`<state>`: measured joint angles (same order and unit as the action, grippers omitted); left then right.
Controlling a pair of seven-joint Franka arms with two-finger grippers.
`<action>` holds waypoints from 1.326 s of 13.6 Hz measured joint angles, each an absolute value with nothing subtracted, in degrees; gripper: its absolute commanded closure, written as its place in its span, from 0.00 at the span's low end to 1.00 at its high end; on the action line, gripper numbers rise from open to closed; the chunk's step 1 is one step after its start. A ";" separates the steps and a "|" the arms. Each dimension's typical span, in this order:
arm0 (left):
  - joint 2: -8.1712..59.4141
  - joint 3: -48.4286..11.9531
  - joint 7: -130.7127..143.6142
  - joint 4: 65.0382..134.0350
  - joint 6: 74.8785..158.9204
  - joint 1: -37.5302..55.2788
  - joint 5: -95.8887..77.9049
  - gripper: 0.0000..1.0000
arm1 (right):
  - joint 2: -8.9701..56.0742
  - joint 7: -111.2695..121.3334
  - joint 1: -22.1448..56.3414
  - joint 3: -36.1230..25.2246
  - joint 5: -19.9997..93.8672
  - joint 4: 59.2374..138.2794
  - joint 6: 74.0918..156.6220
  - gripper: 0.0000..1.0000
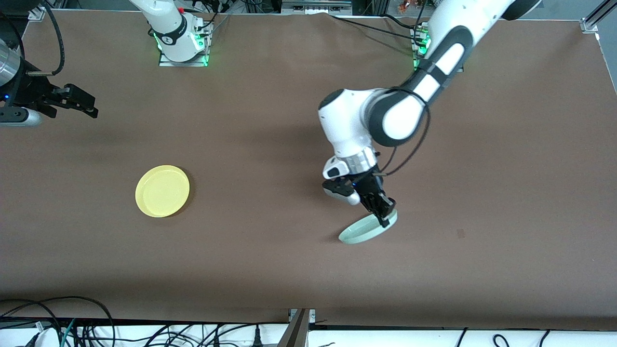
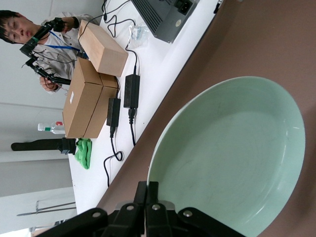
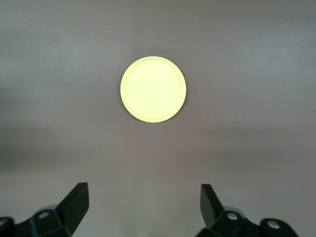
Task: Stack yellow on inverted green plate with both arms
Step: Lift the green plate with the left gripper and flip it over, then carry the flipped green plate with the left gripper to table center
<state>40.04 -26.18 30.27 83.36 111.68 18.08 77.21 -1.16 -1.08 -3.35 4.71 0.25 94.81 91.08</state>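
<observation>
- Green plate (image 1: pixel 365 230) tilted, rim clamped in left pincer (image 1: pixel 385 215) at its 2 o'clock edge, presumably for inverting.
- Right pincer (image 1: pixel 82 102) waits with jaws spread above bench (image 1: pixel 289 270); yellow plate (image 1: pixel 162 191) lies flat.

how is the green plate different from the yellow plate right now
The green plate is pale mint; the yellow plate is bright yellow. The green plate is tilted, its rim pinched by the shut left gripper; the yellow plate lies flat, rim up, untouched. The open right gripper waits high over the table, away from both. Both plates are round, shallow and look alike in size.
</observation>
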 measured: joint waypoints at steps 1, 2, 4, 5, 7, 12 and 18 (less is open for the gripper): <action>40.47 -26.16 31.60 83.39 109.54 19.51 78.03 1.00 | -1.16 -1.08 -3.35 4.71 0.25 94.81 91.08 0.00; 40.73 -26.15 32.80 83.43 107.48 20.64 79.14 1.00 | -1.16 -1.08 -3.35 4.71 0.25 94.81 91.08 0.00; 41.28 -26.15 34.84 83.50 103.19 22.96 80.83 1.00 | -1.16 -1.08 -3.35 4.69 0.25 94.80 91.08 0.00; 41.73 -26.16 35.79 83.53 100.88 24.44 81.52 1.00 | -1.16 -1.08 -3.35 4.68 0.25 94.80 91.08 0.00; 43.22 -26.17 37.94 83.67 94.81 27.99 84.03 1.00 | -1.16 -1.08 -3.36 4.65 0.25 94.80 91.08 0.00; 47.96 -26.08 43.95 83.74 83.71 35.57 87.05 1.00 | -1.16 -1.08 -3.36 4.61 0.25 94.79 91.01 0.00; 50.68 -25.96 46.99 83.71 78.38 38.29 89.26 1.00 | -1.16 -1.08 -3.36 4.42 0.25 94.79 90.36 0.00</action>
<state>50.68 -25.96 46.99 83.71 78.38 38.29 89.26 -1.16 -1.08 -3.36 4.42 0.25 94.79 90.36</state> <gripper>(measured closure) 0.982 0.000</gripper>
